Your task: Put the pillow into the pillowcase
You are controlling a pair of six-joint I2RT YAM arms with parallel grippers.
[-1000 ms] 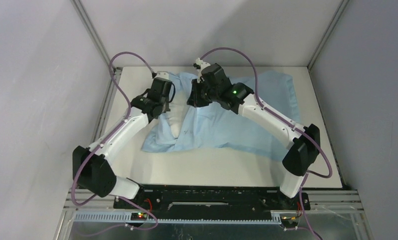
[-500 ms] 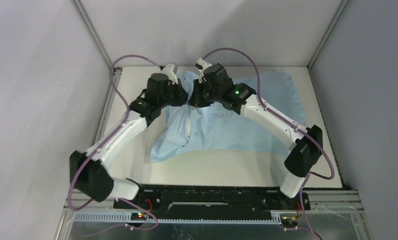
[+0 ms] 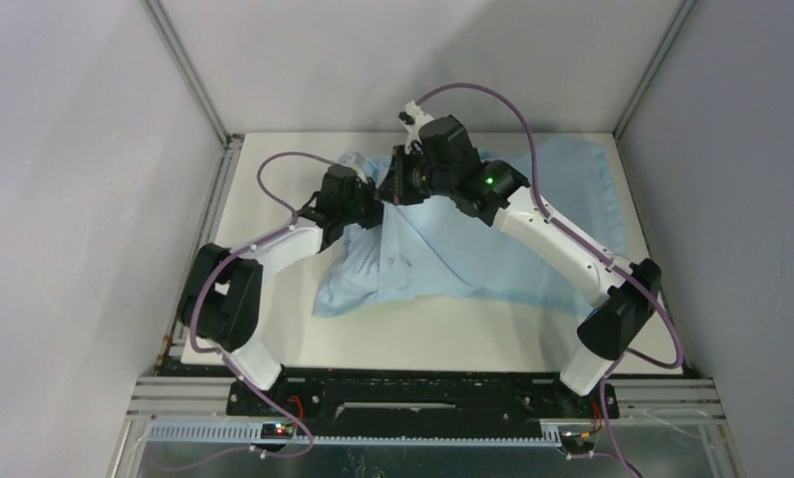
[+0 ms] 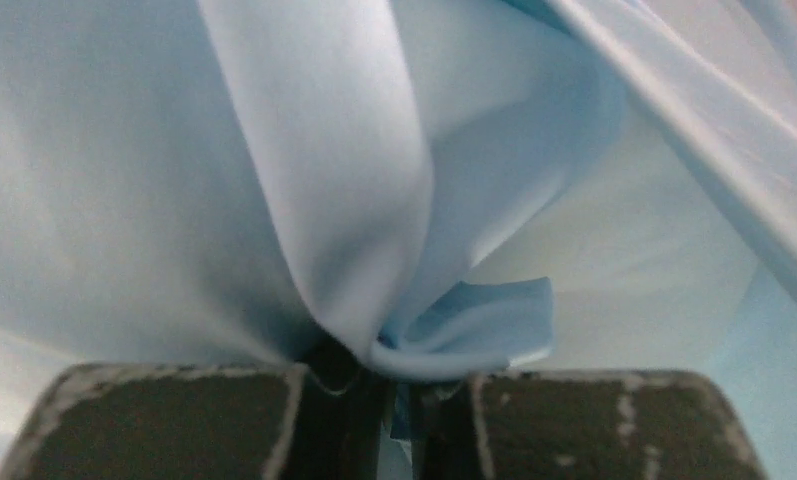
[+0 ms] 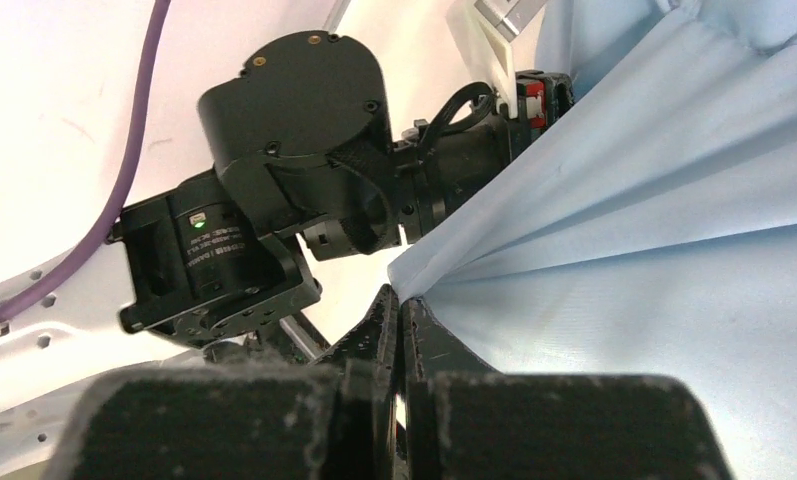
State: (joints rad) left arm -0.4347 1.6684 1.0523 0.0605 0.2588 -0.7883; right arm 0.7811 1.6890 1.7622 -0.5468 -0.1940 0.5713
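Both grippers pinch pillowcase cloth — the left gripper (image 4: 399, 385) nips a folded edge, the right gripper (image 5: 399, 315) a gathered corner. The pillowcase (image 3: 472, 249) (light blue) drapes across the table (image 3: 273, 169); the pillow isn't visible.

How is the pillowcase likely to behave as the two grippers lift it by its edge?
The pillowcase is probably very floppy: it hangs in soft folds from the right gripper. It seems thin and light, bunching into a small tuck at the left gripper. It looks smooth, so it may slip from a narrow pinch.
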